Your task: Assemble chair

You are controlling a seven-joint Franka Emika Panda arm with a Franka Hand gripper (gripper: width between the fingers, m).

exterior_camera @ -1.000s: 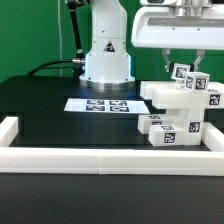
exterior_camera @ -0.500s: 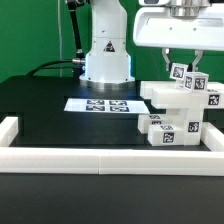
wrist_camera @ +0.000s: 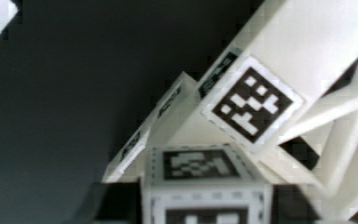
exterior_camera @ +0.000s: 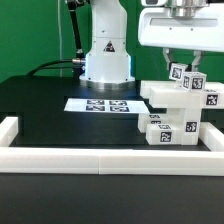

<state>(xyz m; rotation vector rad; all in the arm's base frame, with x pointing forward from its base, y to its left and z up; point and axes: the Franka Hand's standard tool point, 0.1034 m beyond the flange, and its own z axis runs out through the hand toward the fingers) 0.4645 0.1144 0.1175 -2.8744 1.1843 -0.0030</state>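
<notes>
The chair (exterior_camera: 170, 96) is a partly built stack of chunky white tagged pieces at the exterior view's right, with low blocks (exterior_camera: 162, 131) in front and tagged pieces on top (exterior_camera: 183, 72). My gripper (exterior_camera: 181, 58) hangs right above the top pieces, its fingers partly closed on either side of the topmost tagged piece, most likely holding it. The wrist view shows black table at left, white chair bars and a large tag (wrist_camera: 250, 98) very close up at right, and a tagged cube at the bottom. My fingertips show there on either side of the cube.
The marker board (exterior_camera: 100, 104) lies flat on the black table in front of the robot base (exterior_camera: 107, 55). A low white border rail (exterior_camera: 100, 157) runs along the front, with a side rail (exterior_camera: 8, 128) at the exterior view's left.
My gripper has turned in place above the chair. The chair pieces have barely moved.
</notes>
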